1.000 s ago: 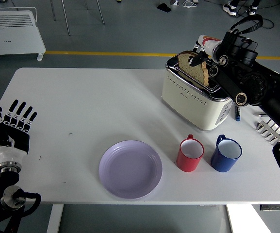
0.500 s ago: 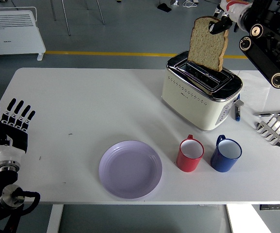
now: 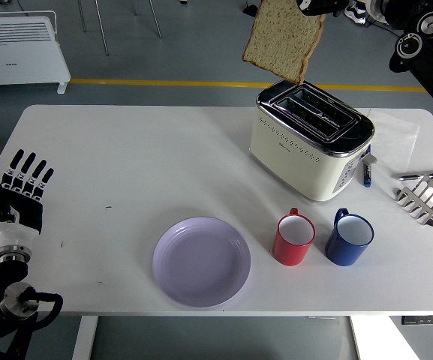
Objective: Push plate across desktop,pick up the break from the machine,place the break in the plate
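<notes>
One slice: the bread (image 3: 282, 41) hangs tilted above the toaster (image 3: 311, 139), clear of its slots, near the desk's (image 3: 126, 165) far right edge.
Risk: pinched only at its top corner, it may slip or tear before reaching the plate (image 3: 201, 261) at the near edge.
Right hand (image 3: 323, 6): clenched on the bread, mostly out of frame.
Left hand (image 3: 19, 191): upright, fingers spread, holding nothing, at the near left corner.

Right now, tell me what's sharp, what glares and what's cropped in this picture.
Head view: evenly lit and sharp; the bread slice shows no motion blur; the toaster's chrome top reflects light; the right hand is cropped by the top edge.
</notes>
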### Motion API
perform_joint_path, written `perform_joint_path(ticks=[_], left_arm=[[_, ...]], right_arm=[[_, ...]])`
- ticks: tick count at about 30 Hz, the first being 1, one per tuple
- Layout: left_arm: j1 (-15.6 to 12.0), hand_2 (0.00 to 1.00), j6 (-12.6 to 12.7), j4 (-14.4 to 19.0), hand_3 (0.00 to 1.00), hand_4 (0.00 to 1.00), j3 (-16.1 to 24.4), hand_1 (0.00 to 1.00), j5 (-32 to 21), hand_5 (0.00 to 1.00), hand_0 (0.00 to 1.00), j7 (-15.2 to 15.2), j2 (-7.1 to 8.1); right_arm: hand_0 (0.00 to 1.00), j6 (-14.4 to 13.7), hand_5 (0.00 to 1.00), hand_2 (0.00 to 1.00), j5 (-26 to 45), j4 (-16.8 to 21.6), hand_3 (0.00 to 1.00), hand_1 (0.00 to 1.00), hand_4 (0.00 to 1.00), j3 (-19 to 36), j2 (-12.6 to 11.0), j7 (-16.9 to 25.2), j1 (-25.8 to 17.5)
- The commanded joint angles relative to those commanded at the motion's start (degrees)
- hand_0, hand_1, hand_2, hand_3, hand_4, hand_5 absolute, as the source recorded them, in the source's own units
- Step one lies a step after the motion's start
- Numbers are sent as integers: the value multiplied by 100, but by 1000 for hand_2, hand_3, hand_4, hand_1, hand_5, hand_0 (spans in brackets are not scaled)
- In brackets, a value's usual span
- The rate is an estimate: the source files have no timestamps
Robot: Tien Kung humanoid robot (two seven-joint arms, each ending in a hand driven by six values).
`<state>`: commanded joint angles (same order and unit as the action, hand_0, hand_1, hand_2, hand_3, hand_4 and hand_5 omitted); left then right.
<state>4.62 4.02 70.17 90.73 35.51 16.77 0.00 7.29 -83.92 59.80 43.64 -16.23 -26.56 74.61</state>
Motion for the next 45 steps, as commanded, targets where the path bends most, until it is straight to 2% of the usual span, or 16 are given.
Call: perform_joint_path(ticks=[4,7,10,16,18,23,30,37,45], left_arm=[[10,802,0,3,778,580,34,761,-3,998,743,8,0],[-10,802,4,4,778,580,54,761,-3,998,743,9,0],[-10,802,22,5,776,577,80,761,-10,998,741,17,0],[-22,801,35,7,773,577,89,761,-19,998,740,29,0],[-50,801,36,-1,773,577,81,761,-16,998,740,23,0],[-108,800,32,-28,772,575,69,760,-19,998,740,23,0],[-180,800,31,-33,770,575,63,759,-11,998,739,25,0],[-150,800,30,-42,770,575,117,758,7,998,738,17,0],[-109,799,6,-68,770,574,126,758,50,998,738,-40,0]], right_arm=[[287,-428,326,394,533,600,431,332,407,-336,-125,165,-238],[287,-552,326,394,880,894,431,332,407,-521,-197,276,-363],[286,-553,326,391,1504,1273,424,326,410,-781,-305,535,-533],[285,-419,317,389,2203,1743,420,324,406,-1219,-435,628,-763],[285,-598,317,389,2162,1905,420,324,406,-1553,-469,723,-848],[286,-872,299,387,1997,2077,411,328,414,-2100,-458,878,-940],[288,-1384,275,386,1676,2094,408,323,412,-2609,-273,1257,-1344],[290,-1425,253,385,1610,1947,404,327,410,-3083,-203,1392,-1499],[286,-1420,241,393,1624,1693,401,327,410,-3232,-85,1579,-1753]])
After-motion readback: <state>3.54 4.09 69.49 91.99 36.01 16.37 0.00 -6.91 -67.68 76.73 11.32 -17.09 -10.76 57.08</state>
